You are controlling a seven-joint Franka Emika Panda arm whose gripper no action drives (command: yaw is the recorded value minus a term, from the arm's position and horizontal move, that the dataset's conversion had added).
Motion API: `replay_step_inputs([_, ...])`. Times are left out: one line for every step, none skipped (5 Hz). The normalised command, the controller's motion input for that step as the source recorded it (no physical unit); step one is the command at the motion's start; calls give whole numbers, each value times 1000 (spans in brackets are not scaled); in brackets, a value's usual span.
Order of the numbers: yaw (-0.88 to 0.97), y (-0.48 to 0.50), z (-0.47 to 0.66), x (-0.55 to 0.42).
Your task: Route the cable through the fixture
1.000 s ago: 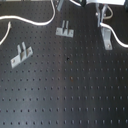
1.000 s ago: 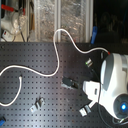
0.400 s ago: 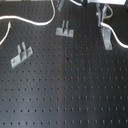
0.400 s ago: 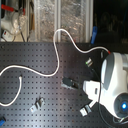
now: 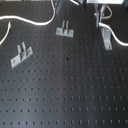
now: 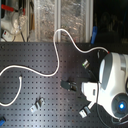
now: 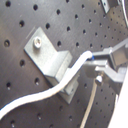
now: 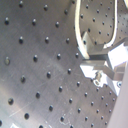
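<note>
Across the perforated table (image 5: 70, 95) the gripper has shifted slightly over the last second. At the first exterior view's upper right, the gripper (image 5: 101, 20) pinches the cable (image 7: 75, 67), holding it just beside the fixture (image 5: 106, 38); in the first wrist view it lies against a bracket, so threading seems underway.

Black perforated table (image 5: 65, 95); cluttered backdrop behind.

Two brackets (image 5: 64, 31) (image 5: 20, 54) sat on the perforated board (image 5: 65, 90), fixture (image 5: 106, 37) toward the first exterior view's right; cable (image 5: 30, 21) lay behind them.
</note>
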Motion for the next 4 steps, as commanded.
replay_step_inputs([0,54,114,2])
replay_step_inputs([0,108,323,11])
replay_step_inputs([0,126,404,24])
replay_step_inputs([0,116,246,25])
